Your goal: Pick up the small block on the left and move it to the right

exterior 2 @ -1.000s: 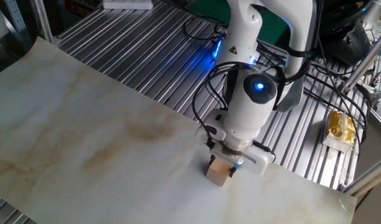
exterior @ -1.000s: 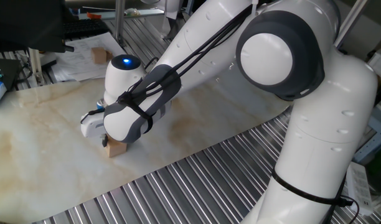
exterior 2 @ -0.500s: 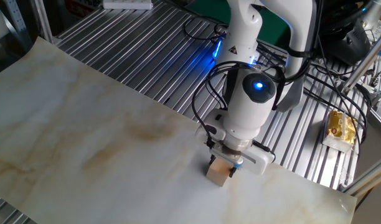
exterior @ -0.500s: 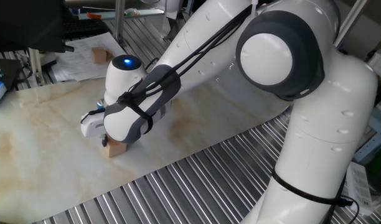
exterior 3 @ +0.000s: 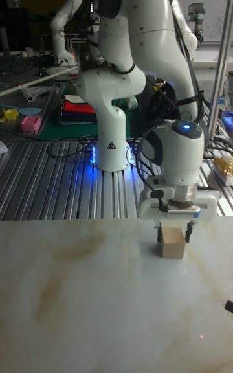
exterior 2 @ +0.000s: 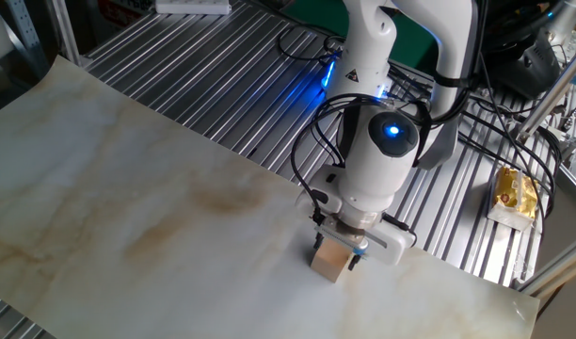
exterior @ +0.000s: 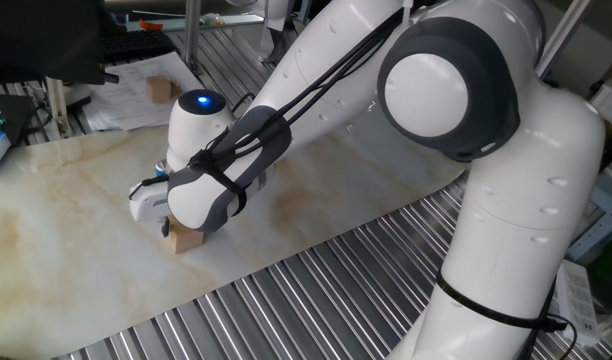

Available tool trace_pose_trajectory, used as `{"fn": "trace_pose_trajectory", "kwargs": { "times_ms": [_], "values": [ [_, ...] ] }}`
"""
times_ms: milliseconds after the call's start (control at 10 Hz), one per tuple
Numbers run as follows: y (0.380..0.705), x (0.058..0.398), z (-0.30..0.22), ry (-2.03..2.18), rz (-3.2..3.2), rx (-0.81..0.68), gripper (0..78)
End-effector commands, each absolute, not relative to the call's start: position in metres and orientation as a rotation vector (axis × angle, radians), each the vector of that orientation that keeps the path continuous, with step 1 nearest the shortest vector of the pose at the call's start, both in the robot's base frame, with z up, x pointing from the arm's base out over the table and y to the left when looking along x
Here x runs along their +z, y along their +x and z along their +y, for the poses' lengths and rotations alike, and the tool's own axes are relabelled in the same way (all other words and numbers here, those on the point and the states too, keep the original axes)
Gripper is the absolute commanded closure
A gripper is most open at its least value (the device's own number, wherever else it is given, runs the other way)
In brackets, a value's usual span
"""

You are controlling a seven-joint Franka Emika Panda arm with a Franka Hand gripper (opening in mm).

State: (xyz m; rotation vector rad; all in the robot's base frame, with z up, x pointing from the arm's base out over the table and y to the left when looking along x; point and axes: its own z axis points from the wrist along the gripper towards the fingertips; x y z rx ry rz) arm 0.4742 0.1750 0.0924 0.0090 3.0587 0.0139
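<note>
The small block (exterior 3: 173, 245) is a pale tan wooden cube resting on the marbled tabletop (exterior 3: 77, 282), right of centre in the tall fixed view. It also shows as the small block (exterior 2: 328, 265) and the small block (exterior: 187, 240) in the two fixed views. My gripper (exterior 3: 173, 237) points straight down over it, with one dark finger on each side of the cube and a thin gap at each. The gripper (exterior 2: 336, 252) looks open around the block. In one fixed view the gripper (exterior: 171, 228) is mostly hidden behind the wrist.
A darker brown wooden cube (exterior: 161, 88) lies on papers beyond the tabletop's far edge. Ribbed metal decking (exterior 2: 203, 66) surrounds the marbled sheet. The arm's base (exterior 3: 110, 146) stands behind it. A yellow packet (exterior 2: 514, 193) lies off the table's side.
The fingers have spread slightly off the block's sides. The block and the arm stay where they were.
</note>
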Motion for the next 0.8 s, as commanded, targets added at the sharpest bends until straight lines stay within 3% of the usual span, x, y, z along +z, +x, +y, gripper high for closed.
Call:
{"fn": "trace_pose_trajectory", "kwargs": {
  "times_ms": [100, 800],
  "values": [
    [0.4754, 0.0924, 0.1757, 0.006, 3.053, 0.006, 0.1],
    [0.475, 0.0933, 0.1756, 0.023, 3.055, 0.004, 0.1]
  ]
}}
